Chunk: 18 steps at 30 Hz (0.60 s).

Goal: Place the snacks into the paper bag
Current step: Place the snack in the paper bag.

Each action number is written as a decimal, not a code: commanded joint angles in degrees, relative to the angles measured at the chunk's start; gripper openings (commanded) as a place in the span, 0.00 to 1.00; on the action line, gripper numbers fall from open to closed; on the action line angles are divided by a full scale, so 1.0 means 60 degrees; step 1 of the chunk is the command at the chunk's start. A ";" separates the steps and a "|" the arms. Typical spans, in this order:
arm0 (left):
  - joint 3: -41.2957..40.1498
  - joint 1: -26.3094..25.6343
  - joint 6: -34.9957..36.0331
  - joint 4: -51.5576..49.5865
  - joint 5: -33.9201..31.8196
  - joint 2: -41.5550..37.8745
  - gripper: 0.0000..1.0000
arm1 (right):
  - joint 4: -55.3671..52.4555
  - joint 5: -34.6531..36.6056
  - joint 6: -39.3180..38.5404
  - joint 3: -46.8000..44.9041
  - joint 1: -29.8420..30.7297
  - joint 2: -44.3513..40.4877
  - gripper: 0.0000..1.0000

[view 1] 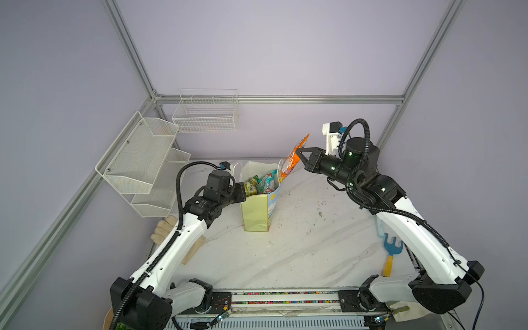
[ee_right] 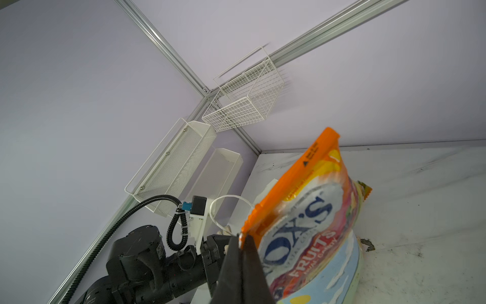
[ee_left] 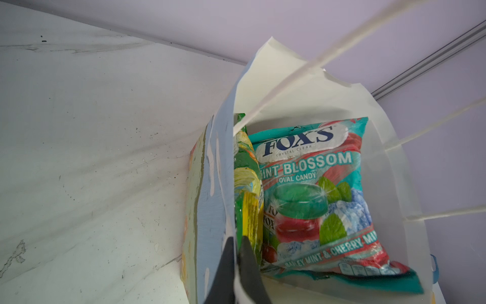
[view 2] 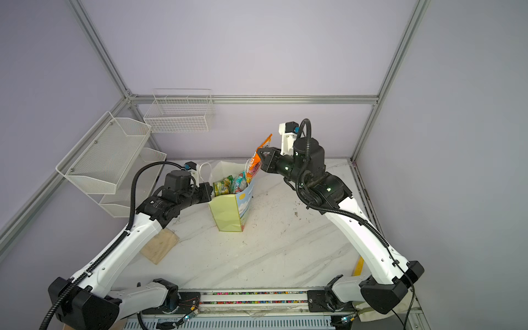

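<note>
The paper bag (view 1: 255, 214) (view 2: 225, 213) stands upright at the back middle of the table, mouth open. My left gripper (view 1: 242, 191) (view 2: 210, 190) (ee_left: 236, 240) is shut on its left wall, one finger inside and one outside. Inside the bag stand a teal FOX'S packet (ee_left: 310, 189) (view 1: 267, 183) and a green packet (ee_left: 247, 171) (view 1: 251, 185). My right gripper (view 1: 298, 150) (view 2: 259, 151) (ee_right: 243, 238) is shut on the edge of the orange packet (view 1: 294, 158) (ee_right: 310, 210). That packet hangs tilted over the bag's right rim, its lower end at the mouth.
White wire baskets (view 1: 207, 114) and a mesh shelf (view 1: 140, 154) hang on the back-left walls. A blue rake with a yellow handle (view 1: 392, 248) lies at the right edge under my right arm. A glove (view 1: 164, 228) lies at the left edge.
</note>
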 commanded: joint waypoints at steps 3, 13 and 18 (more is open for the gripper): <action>0.0443 0.0112 0.0232 0.0372 -0.0258 0.0047 0.00 | 0.0842 0.0157 -0.0279 0.0776 0.0430 0.0384 0.00; 0.0394 0.0120 0.0225 0.0343 -0.0288 -0.0044 0.00 | 0.0717 0.0470 -0.0542 0.2132 0.1275 0.1355 0.00; 0.0364 0.0122 0.0225 0.0310 -0.0317 -0.0092 0.00 | 0.0639 0.0559 -0.0673 0.2918 0.1700 0.1967 0.00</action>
